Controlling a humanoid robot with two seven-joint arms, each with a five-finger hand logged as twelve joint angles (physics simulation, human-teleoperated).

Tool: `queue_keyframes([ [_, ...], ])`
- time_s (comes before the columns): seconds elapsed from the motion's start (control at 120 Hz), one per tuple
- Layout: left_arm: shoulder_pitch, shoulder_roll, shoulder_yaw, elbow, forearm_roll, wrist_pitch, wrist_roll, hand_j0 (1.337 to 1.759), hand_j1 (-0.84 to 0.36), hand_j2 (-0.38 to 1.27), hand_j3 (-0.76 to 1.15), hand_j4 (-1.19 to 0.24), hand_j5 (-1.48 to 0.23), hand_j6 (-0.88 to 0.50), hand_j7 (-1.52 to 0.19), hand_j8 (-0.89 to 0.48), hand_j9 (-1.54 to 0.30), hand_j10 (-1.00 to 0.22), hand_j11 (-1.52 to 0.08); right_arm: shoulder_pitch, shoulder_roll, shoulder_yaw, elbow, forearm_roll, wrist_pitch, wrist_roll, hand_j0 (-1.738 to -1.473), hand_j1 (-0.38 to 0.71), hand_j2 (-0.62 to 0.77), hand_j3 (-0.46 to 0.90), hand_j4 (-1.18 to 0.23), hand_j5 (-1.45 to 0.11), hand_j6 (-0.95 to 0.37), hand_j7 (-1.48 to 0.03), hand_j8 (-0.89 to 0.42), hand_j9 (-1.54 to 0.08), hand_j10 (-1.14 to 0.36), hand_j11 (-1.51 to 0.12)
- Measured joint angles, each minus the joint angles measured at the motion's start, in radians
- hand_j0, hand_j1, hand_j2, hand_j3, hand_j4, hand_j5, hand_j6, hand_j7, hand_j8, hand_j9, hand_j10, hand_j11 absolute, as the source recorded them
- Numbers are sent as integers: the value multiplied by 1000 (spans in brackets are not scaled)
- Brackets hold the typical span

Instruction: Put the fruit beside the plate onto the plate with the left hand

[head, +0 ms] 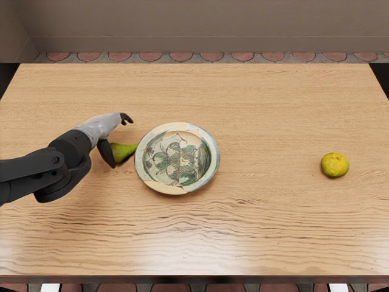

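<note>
Beside plate (212, 159), small green pear (126, 150), lying flat; left hand (108, 131) fingers (125, 117) spread, nothing gripped.

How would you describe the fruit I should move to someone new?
Find the patterned plate left of centre on the wooden table. The green pear lies beside its left rim, by the left hand. The yellowish citrus sits alone far right.

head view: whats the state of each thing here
plate, upright, nothing on it
green fruit, lying on the table by the left rim of the plate
left hand, open, fingers spread beside the green fruit
yellow fruit, resting on the table, far right of the plate
</note>
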Motion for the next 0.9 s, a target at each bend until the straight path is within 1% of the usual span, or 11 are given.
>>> queue_keyframes([
  [0.3,6,0,0,-1,1,-2,0,1658,-36,76,0,-332,-429,-333,-429,-333,-429,-332,-428,0,0,0,0,0,0,0,-1658,-317,-5,0,-27,-35,-27,-35,-27,-35,-26,-35],
  [0.575,5,-1,0,-3,1,-5,0,1658,-90,151,0,-388,-504,-390,-503,-390,-502,-390,-500,0,0,0,0,0,0,0,-1658,-317,-5,0,-26,-34,-26,-34,-26,-34,-26,-34],
  [0.9,7,-3,1,-5,1,-7,0,1658,-154,157,0,-440,-572,-441,-571,-442,-570,-441,-570,0,0,0,0,0,0,0,-1658,-317,-5,0,-27,-35,-27,-35,-27,-35,-27,-35],
])
